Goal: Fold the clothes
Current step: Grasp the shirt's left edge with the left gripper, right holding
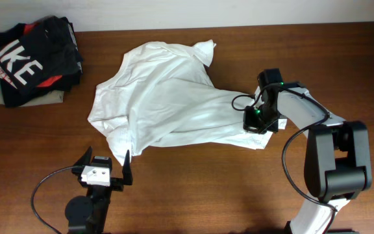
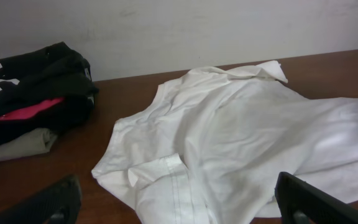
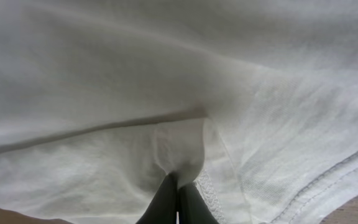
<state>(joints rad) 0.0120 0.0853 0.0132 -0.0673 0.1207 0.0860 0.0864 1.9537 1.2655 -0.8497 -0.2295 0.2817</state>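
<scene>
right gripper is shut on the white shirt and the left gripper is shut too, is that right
Not quite. The left gripper is open, its fingers spread wide and gripping nothing, as the overhead view shows. The rest holds: the right gripper is shut on a fold of the white shirt.

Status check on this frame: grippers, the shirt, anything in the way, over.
Left gripper open, empty, just short of the white shirt. Right gripper shut on its right edge. Shirt crumpled, not yet folded. Black garment pile off to the side, clear.
</scene>
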